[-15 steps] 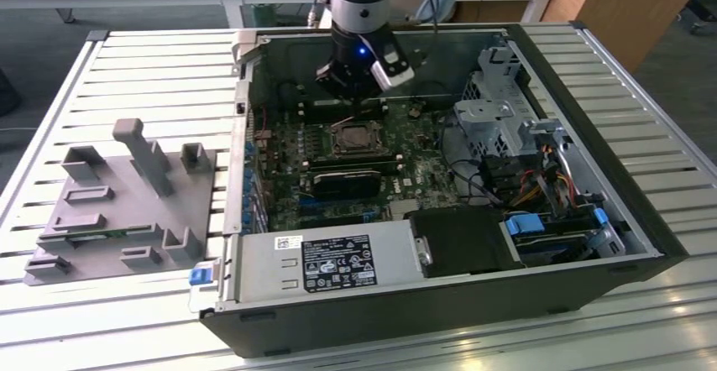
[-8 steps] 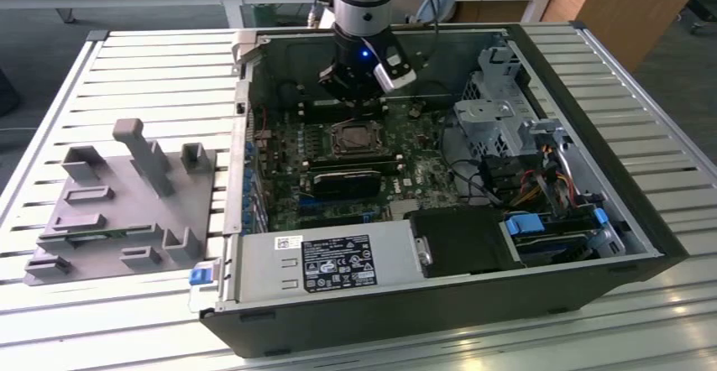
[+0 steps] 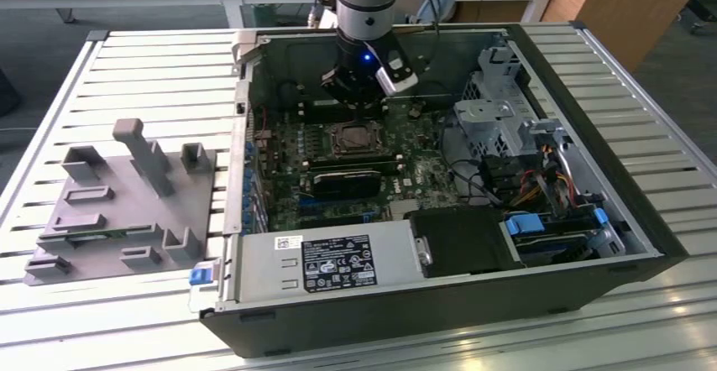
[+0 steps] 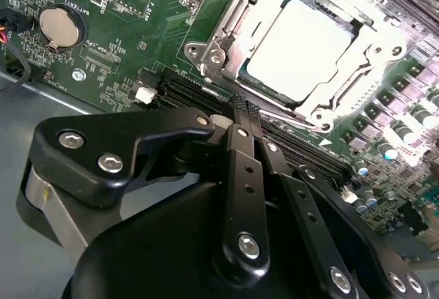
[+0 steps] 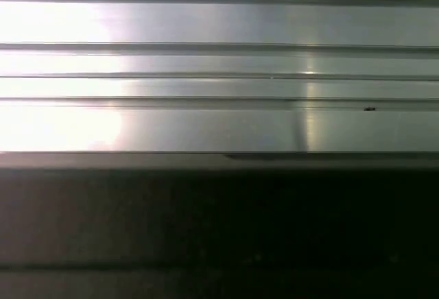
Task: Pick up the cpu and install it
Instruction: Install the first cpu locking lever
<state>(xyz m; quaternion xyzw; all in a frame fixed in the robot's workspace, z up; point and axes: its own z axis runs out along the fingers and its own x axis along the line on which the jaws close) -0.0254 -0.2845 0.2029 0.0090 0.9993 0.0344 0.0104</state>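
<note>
**A:** What is on the table?

**B:** An open computer case (image 3: pixel 448 304) lies on a slatted metal table (image 3: pixel 146 60). A grey fixture tray (image 3: pixel 123 211) sits beside it on the exterior view's left. The robot arm reaches down into the far half of the case.

**A:** Where is the cpu?

**B:** The cpu (image 4: pixel 302 49) lies flat in its socket on the green motherboard (image 4: pixel 137 11), silver top up. The socket's metal frame (image 4: pixel 226 31) surrounds it. In the exterior view it shows as a pale square (image 3: pixel 356 138) just near of the arm's tip.

**A:** And the gripper?

**B:** The gripper (image 4: pixel 241 105) hovers above the board, just beside the socket and apart from the chip. In the second wrist view its black fingers (image 4: pixel 236 134) meet at the tips, drawn narrow, with nothing between them. In the exterior view the gripper (image 3: pixel 356 107) hangs just far of the socket.

**A:** Which step is this, then?

**B:** I judge it late in the task. The chip looks seated and the gripper is empty, so the carrying seems done. I cannot tell whether the frame is latched.

**A:** What does a further move call for?

**B:** Care, I think. The gripper is close over the memory slots (image 4: pixel 178 93) and the socket frame. Any motion calls for a straight, clean path that brushes neither.
</note>
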